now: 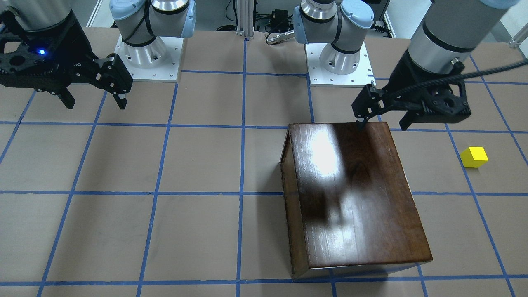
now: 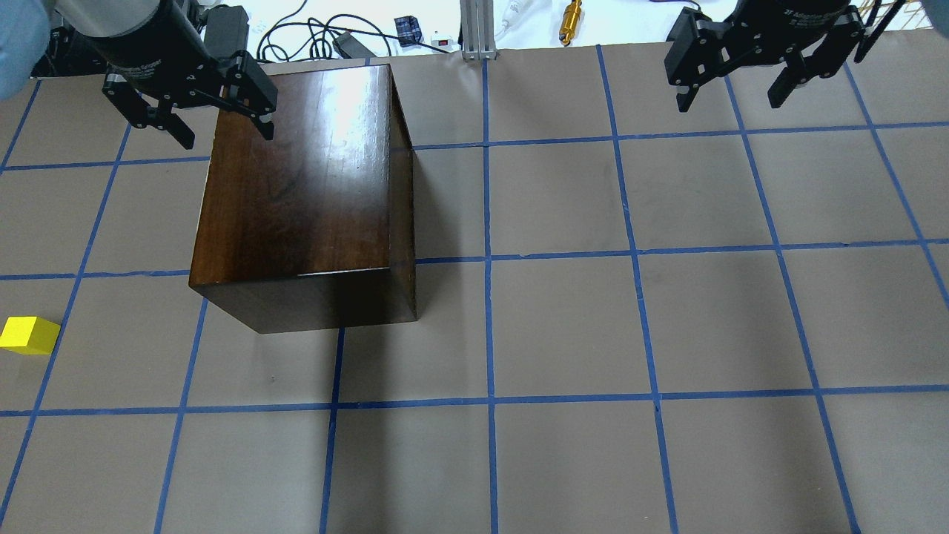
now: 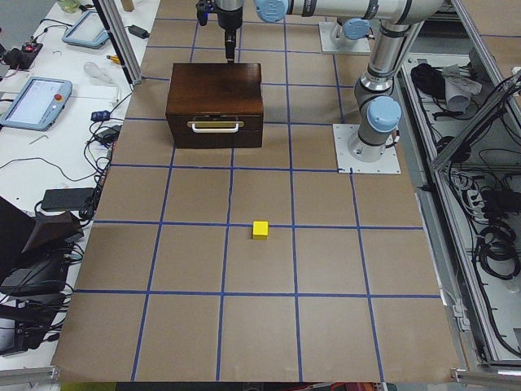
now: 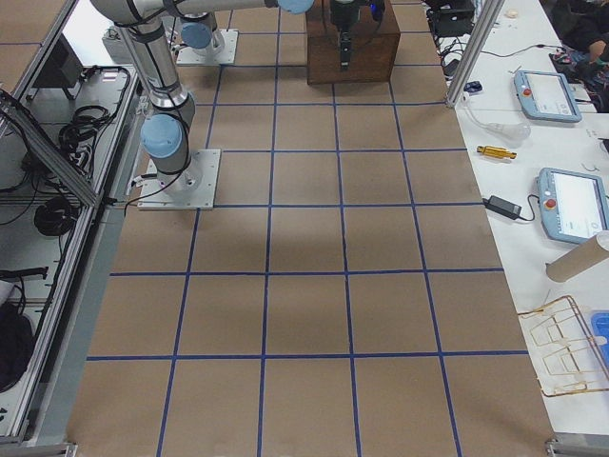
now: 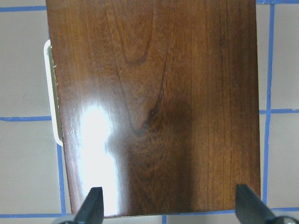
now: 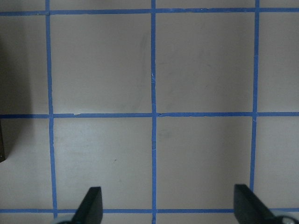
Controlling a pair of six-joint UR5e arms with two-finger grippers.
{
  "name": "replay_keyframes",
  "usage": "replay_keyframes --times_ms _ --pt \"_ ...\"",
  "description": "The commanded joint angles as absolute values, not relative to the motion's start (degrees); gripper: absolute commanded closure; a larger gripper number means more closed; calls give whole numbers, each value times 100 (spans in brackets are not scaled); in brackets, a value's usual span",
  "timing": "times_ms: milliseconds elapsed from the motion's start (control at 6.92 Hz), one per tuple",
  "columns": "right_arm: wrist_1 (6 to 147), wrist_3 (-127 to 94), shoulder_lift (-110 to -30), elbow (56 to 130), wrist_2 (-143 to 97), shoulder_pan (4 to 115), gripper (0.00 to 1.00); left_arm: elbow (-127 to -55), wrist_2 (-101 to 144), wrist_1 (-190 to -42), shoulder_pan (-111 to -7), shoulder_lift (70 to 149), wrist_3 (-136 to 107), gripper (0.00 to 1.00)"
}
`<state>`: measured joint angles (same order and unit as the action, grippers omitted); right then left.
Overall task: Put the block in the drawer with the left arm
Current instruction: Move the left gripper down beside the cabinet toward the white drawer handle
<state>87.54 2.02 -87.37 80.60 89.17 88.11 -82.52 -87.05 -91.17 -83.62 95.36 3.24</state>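
The yellow block (image 1: pixel 474 157) lies on the table well clear of the box; it also shows in the overhead view (image 2: pixel 30 334) and the exterior left view (image 3: pixel 260 230). The dark-brown box (image 1: pixel 354 194) (image 2: pixel 296 185) (image 5: pixel 154 102) stands with its drawer (image 3: pixel 216 128) pushed in. Only the drawer's dark front and pale handle (image 5: pixel 49 93) show. My left gripper (image 1: pixel 383 125) (image 2: pixel 222 137) (image 5: pixel 169 207) is open and empty. It hovers over the box's edge nearest the robot bases. My right gripper (image 1: pixel 96 105) (image 2: pixel 728 105) (image 6: pixel 168 205) is open and empty above bare table.
The two arm bases (image 1: pixel 148 62) (image 1: pixel 340 62) stand on white plates at the table's robot side. Blue tape lines grid the brown table (image 2: pixel 563 326). A gold tool (image 2: pixel 571 13) and cables lie past the table's edge. Tablets (image 3: pixel 37 98) sit on a side bench.
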Motion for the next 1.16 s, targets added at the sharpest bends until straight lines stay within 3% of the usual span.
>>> replay_keyframes --times_ms 0,578,1012 --pt "8754 202 -8736 8060 8921 8815 0 -8288 -8649 -9193 -7668 9624 938 0" --pt "8754 202 -8736 8060 8921 8807 0 -8314 -8508 -9141 -6638 10193 2195 0" --pt "8754 202 -8745 8060 8921 8815 0 -8393 -8272 -8878 -6504 10686 2600 0"
